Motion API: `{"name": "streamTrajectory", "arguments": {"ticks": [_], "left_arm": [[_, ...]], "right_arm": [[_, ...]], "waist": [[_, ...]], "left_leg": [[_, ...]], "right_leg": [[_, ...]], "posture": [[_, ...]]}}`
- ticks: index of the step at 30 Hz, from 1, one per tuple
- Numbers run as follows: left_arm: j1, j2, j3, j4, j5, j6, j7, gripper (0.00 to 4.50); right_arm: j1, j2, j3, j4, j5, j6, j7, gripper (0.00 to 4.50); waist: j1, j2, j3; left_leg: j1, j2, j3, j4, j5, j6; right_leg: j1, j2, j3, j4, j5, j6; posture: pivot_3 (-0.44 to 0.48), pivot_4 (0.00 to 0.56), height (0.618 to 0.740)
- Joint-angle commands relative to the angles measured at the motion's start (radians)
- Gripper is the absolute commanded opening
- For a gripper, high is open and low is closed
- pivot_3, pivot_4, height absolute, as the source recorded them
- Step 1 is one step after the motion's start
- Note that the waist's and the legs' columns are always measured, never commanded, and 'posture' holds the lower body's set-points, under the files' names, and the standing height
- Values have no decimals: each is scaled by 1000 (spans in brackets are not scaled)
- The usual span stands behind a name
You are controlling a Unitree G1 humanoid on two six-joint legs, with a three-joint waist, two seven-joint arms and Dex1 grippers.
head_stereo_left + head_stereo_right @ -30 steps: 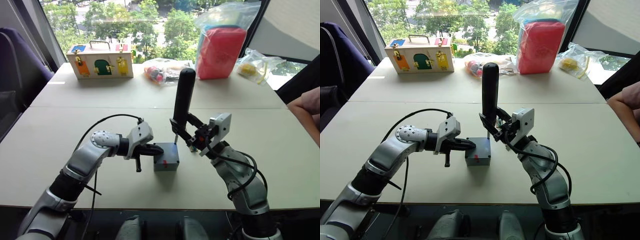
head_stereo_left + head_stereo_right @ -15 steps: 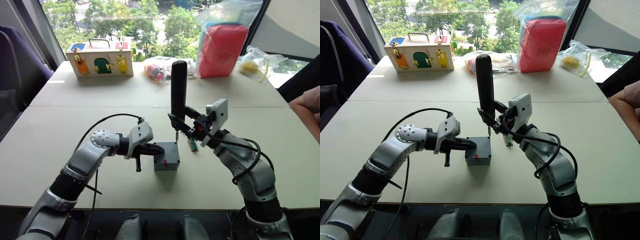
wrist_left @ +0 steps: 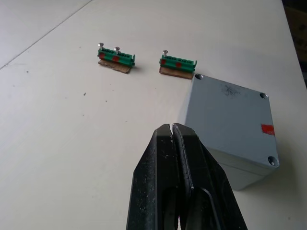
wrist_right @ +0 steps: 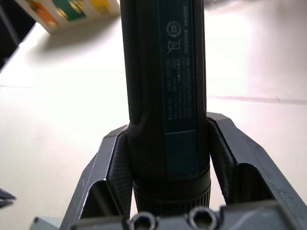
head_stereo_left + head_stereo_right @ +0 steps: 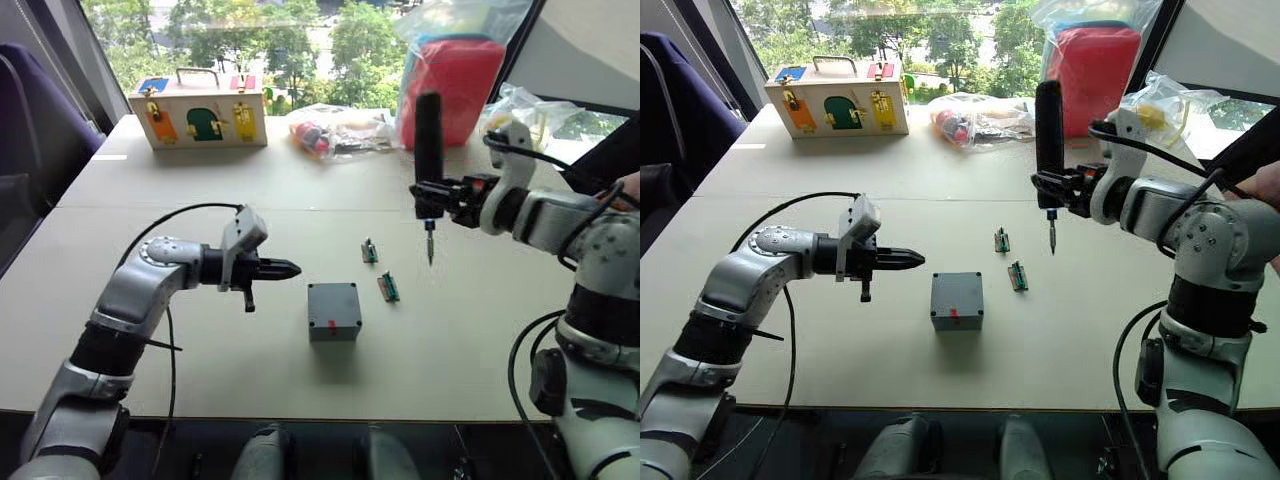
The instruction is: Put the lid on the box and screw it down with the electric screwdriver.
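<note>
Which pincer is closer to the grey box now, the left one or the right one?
Left. The left pincer hangs just beside the box; the right pincer holds the electric screwdriver farther off, above the table.

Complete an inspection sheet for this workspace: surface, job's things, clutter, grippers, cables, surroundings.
Surface: pale table, seam across.
Job's things: grey box with lid on; electric screwdriver held upright, off the box.
Clutter: two green connector pieces, wooden box with coloured doors, plastic bags.
Grippers: left gripper shut, empty, beside the box; right gripper clamps the screwdriver.
Cables: black cable looping over left arm.
Surroundings: window, trees; a person's hand at the edge.
</note>
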Motion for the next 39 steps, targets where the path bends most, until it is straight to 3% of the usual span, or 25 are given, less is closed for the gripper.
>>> {"name": "streamTrajectory", "arguments": {"ticks": [1,8,19,21,25,27,29,33,36,39], "left_arm": [[27,49,-18,-154,-40,6,-71,0],[67,67,-46,-237,-17,-4,-53,0],[103,79,-54,-217,22,-33,-41,0],[99,79,-65,-206,38,-44,-42,0],[82,69,-69,-185,48,-53,-35,0],[79,68,-60,-165,57,-61,-22,0],[77,65,-51,-136,70,-73,-2,0],[73,55,-40,-96,73,-73,23,0],[66,47,-44,-61,85,-80,39,0],[67,46,-66,-27,124,-102,54,0]], "right_arm": [[-36,-111,-13,178,84,44,9,1863],[-2,-191,133,406,217,44,-94,1863],[103,-216,174,356,411,44,-251,1863],[118,-207,160,338,410,44,-276,2845],[143,-190,120,264,347,44,-288,4186],[173,-240,167,162,277,-32,-226,4492],[193,-319,260,53,142,-260,-74,4492],[153,-277,185,-69,150,-497,174,4492],[228,-218,160,-234,82,-736,290,4492],[352,-248,230,-384,34,-786,401,4492]], "waist": [[-3,4,3],[-5,8,7],[3,4,10],[3,4,10],[4,4,10],[6,4,10],[8,4,10],[-4,4,10],[1,2,11],[15,1,11]], "left_leg": [[-1,0,1,0,1,-2],[2,1,5,-1,-1,3],[3,1,5,5,0,7],[3,1,5,5,0,7],[3,1,5,5,0,7],[3,1,4,6,0,7],[3,1,4,6,0,8],[3,0,5,6,-1,8],[3,2,4,6,-1,8],[3,4,2,6,-1,8]], "right_leg": [[-1,0,0,-1,0,0],[-1,3,2,1,0,1],[3,4,2,3,3,5],[3,4,2,3,3,5],[4,4,1,3,3,6],[4,4,1,3,4,6],[4,4,1,2,4,7],[4,4,2,2,5,9],[4,7,2,2,5,9],[4,10,2,2,4,8]], "posture": [[0,150,740],[0,150,740],[0,150,740],[0,150,740],[0,150,740],[0,150,740],[0,150,740],[0,150,740],[0,150,740],[0,150,740]]}}
